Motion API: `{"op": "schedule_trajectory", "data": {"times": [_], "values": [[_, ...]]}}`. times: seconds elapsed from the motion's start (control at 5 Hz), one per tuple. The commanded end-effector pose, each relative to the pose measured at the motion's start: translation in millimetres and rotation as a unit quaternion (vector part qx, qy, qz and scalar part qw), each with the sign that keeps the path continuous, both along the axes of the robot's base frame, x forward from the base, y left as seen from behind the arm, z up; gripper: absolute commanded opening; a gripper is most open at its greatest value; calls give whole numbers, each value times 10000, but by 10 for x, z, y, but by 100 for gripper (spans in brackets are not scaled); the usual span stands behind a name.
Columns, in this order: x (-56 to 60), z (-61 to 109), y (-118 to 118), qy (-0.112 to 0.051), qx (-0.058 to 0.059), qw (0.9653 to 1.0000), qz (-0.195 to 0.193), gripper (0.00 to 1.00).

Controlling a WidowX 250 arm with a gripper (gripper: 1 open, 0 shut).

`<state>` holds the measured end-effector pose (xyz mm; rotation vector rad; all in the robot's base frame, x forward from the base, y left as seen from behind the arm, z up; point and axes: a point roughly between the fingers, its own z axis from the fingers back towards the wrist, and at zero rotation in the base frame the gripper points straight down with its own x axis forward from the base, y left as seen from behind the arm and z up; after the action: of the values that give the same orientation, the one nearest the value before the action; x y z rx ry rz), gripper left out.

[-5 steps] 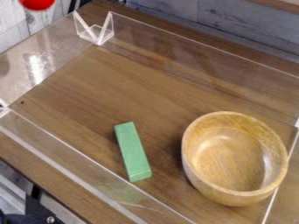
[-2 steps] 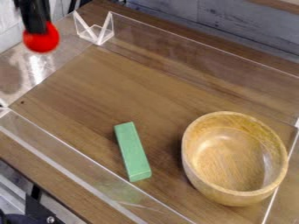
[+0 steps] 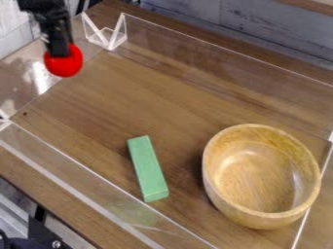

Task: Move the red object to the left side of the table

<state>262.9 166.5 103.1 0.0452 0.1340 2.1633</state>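
The red object [image 3: 64,61], a small round bright-red ball, hangs just above the far left part of the dark wood table [image 3: 156,102]. My gripper [image 3: 60,49] comes straight down from the top left corner of the camera view and is shut on the ball's top. Its black fingers [image 3: 56,37] hide the upper part of the ball.
A green rectangular block [image 3: 147,167] lies near the front edge. A wooden bowl [image 3: 262,173] stands at the front right. Low clear acrylic walls [image 3: 78,199] edge the table, with a small clear bracket [image 3: 104,31] at the back left corner.
The gripper has come down and slightly right with the red ball, from the top left corner of the view to just above the table's left part.
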Motion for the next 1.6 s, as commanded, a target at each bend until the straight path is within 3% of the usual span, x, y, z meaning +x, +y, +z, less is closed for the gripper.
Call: {"op": "schedule_trajectory", "data": {"times": [0.0, 0.2, 0.4, 0.6, 0.8, 1.0, 1.4], "values": [[59, 65, -114, -130, -22, 9995, 285, 0], [-12, -35, -108, -78, -113, 9979, 626, 100], [-66, -151, -62, -59, -198, 9923, 1220, 0], [-113, -318, 14, -47, -200, 9838, 1782, 100], [-101, -475, 21, -19, -186, 9851, 1710, 100], [-22, -599, -6, 3, -225, 9863, 1635, 0], [62, -497, 63, 26, -357, 9720, 2322, 0]]}}
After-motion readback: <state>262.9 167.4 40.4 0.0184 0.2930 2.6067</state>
